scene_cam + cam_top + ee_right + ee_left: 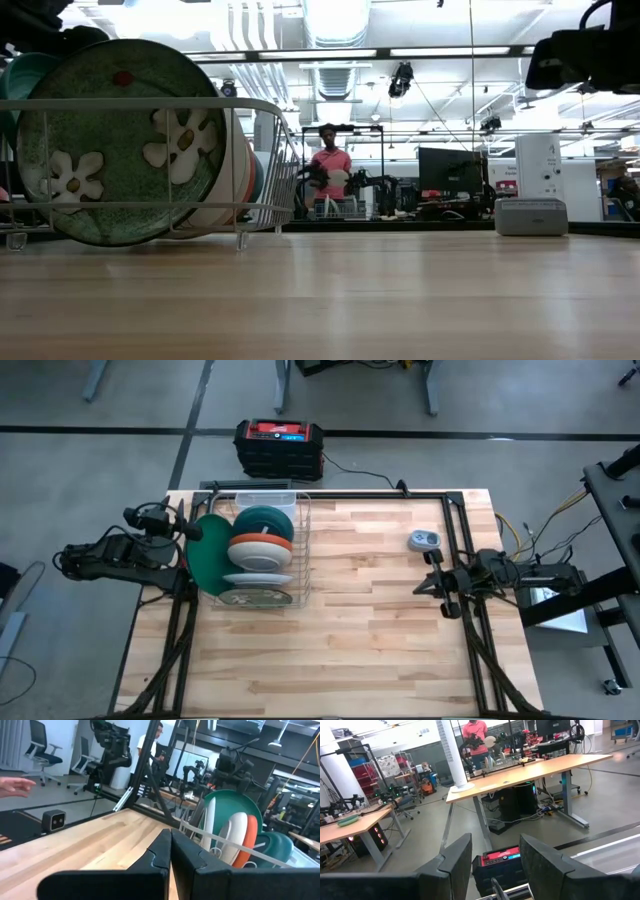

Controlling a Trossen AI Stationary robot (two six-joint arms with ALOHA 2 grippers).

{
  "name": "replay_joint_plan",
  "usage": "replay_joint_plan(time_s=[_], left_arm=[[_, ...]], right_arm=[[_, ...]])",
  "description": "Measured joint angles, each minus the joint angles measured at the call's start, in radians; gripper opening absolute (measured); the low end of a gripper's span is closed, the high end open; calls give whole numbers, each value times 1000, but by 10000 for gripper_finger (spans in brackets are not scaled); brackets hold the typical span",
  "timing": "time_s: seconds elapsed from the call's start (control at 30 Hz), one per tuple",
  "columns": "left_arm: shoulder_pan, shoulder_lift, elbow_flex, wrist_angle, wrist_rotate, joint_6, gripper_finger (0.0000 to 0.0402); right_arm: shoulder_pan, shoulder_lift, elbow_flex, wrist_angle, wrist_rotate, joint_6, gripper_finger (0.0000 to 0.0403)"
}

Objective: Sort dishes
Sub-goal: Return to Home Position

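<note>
The dishes stand on edge in a silver wire rack [285, 550] at the table's far left. They are a teal bowl [263, 520], an orange one [270, 544], white ones [256, 558] and a green flowered plate [110, 150] nearest the front. A larger dark green plate [208, 565] stands at the rack's left side. My left gripper [194, 531] is open beside that plate's far rim. Nothing shows between its fingers in the left wrist view [495, 865]. My right gripper [432, 582] is shut and empty at the table's right, with its fingers together in the right wrist view [170, 845].
A small grey round device [424, 540] lies on the table at the far right, near my right gripper. A red-and-black box [279, 446] sits on the floor beyond the far edge. A person's hand [15, 785] shows off the table. Bare wood [350, 650] lies between the arms.
</note>
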Motion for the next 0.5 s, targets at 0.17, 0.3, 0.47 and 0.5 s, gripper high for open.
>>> replay_joint_plan(time_s=[0.17, 0.3, 0.47, 0.5], left_arm=[[0, 0, 0, 0, 0, 0, 155], [0, 0, 0, 0, 0, 0, 155], [0, 0, 0, 0, 0, 0, 155], [0, 0, 0, 0, 0, 0, 155]], right_arm=[[0, 4, 0, -3, 1, 0, 0], [0, 5, 0, -3, 2, 0, 0], [0, 7, 1, -2, 2, -12, 0], [0, 8, 1, -3, 2, -12, 0]])
